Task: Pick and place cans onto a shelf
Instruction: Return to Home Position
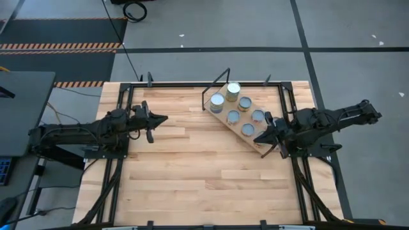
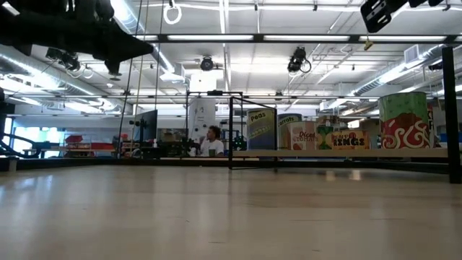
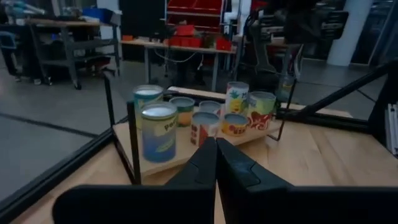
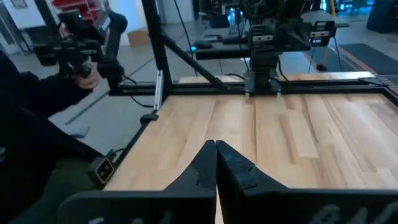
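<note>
The shelf (image 1: 225, 121), a light wood board on a black wire frame, stands slantwise at the table's far right. Several cans (image 1: 233, 117) stand upright on it, the tallest (image 1: 233, 89) at its far end. The left wrist view shows them too (image 3: 158, 130), on the board (image 3: 180, 157). My left gripper (image 1: 165, 119) is shut and empty above the table's left part, pointing at the shelf. My right gripper (image 1: 260, 138) is shut and empty beside the shelf's near end, pointing toward the table's left. In the low view the cans (image 2: 404, 119) line the right side.
A black frame (image 1: 128, 96) runs along the table's edges. Bare planked tabletop (image 1: 204, 179) lies across the middle and near side. Beyond the table's near edge a person's hand (image 4: 87, 74) holds a dark device. Another person (image 2: 211, 142) sits far off in the room.
</note>
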`<state>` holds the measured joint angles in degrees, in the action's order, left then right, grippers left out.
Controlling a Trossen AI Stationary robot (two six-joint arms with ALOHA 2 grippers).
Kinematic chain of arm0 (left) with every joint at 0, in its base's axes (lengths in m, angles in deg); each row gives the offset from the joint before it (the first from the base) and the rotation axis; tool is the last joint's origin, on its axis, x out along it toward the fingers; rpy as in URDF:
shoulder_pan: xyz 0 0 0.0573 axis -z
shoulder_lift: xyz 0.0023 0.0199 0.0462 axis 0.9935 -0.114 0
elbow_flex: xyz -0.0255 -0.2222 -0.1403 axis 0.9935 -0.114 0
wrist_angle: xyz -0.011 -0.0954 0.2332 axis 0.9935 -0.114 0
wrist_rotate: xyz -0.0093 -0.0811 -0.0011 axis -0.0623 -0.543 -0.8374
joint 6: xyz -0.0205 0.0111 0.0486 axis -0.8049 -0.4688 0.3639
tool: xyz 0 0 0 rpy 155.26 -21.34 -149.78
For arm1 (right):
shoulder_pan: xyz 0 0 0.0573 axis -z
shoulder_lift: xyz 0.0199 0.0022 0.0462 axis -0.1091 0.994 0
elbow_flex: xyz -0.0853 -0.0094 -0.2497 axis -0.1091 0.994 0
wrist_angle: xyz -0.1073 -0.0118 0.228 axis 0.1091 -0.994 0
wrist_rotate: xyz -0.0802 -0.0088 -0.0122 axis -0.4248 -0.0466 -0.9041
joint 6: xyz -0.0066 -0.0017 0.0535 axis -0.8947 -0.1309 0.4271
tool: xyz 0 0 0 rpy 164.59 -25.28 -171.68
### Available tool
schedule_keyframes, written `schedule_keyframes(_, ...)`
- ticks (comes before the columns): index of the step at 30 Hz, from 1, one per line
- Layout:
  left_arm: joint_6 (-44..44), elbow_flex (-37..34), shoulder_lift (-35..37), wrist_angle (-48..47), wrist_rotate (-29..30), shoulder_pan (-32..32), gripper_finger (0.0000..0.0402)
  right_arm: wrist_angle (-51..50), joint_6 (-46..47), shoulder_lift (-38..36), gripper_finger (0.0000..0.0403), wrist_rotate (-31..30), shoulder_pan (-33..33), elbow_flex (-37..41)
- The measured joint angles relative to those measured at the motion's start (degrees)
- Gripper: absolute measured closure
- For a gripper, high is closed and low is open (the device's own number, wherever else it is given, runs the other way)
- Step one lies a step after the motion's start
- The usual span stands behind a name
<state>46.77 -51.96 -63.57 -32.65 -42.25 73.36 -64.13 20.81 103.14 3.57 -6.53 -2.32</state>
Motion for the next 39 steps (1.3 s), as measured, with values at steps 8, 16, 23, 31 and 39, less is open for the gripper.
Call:
schedule_keyframes(8,-3.36,-5.38,4.02,0.20,-0.12,0.05,0.0396,5.41,-6.13,-6.04,0.0400,0.97,1.12,4.26)
schedule_keyframes(16,-7.42,-12.87,16.09,1.72,1.12,0.14,0.0398,7.28,-5.99,-18.84,0.0399,3.96,0.49,11.31)
schedule_keyframes(23,-6.37,-11.85,25.03,-7.75,1.28,0.18,0.0398,3.72,-6.02,-31.94,0.0400,7.00,1.63,11.83)
schedule_keyframes(31,-3.40,-13.94,31.01,-12.66,4.36,0.25,0.0399,11.93,-4.68,-31.87,0.0400,8.69,1.57,17.19)
schedule_keyframes(39,-3.13,-14.03,31.20,-11.02,5.21,0.31,0.0387,29.34,-2.92,-31.86,0.0400,11.11,1.57,26.66)
